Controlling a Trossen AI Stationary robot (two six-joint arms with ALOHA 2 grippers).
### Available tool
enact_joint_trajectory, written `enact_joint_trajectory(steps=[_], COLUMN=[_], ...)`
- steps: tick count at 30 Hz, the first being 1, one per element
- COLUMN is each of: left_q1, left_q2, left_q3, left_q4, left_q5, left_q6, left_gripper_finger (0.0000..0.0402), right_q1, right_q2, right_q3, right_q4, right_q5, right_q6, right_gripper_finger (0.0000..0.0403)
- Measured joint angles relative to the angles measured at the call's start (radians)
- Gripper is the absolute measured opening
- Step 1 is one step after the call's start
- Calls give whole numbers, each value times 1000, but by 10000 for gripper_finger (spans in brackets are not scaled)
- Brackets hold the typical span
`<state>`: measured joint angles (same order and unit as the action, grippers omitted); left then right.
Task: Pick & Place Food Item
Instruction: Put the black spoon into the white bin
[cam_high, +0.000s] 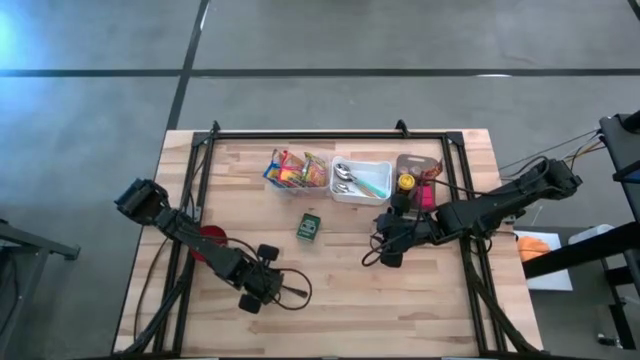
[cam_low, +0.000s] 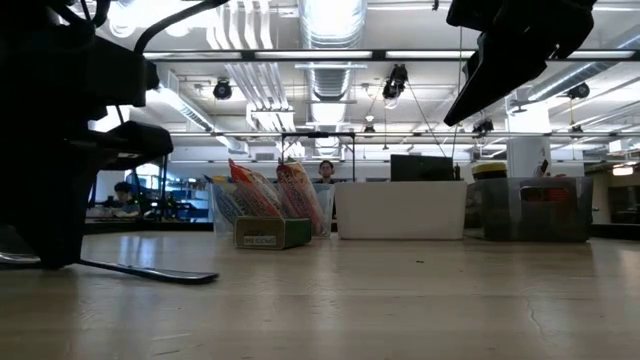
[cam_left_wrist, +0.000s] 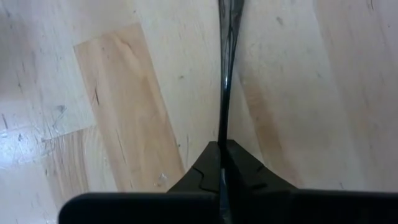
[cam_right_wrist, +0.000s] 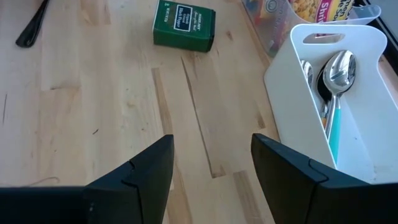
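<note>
Right wrist view, white bin (cam_right_wrist: 298, 81) (spoons (cam_right_wrist: 339, 68) inside)

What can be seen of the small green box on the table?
The small green box is a flat, dark green carton, apparently cardboard, with a white-bordered label panel of small print that is too fine to read. It lies on the wooden table, near the middle, in front of the clear bin of snack packets and the white cutlery tray. It looks closed and undamaged. Nothing touches it; neither gripper is on it.
</note>
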<state>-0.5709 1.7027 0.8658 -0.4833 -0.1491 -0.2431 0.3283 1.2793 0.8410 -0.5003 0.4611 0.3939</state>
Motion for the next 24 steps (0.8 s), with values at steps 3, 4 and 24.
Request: enact_joint_trajectory(steps=[3,4,24], left_q1=[0,1,122], left_q2=[1,2,2], left_q3=[6,11,51], left_q4=[7,11,520], left_q5=[4,7,-17], left_q6=[-26,-60,-914], left_gripper_finger=[1,1,0], right_q1=[1,2,218], right_q2=[0,0,222], right_q3=[0,0,22], right_q4=[0,0,330], right_q5=[0,0,12], right_q6=[0,-1,-717], right_gripper_finger=[213,213,213])
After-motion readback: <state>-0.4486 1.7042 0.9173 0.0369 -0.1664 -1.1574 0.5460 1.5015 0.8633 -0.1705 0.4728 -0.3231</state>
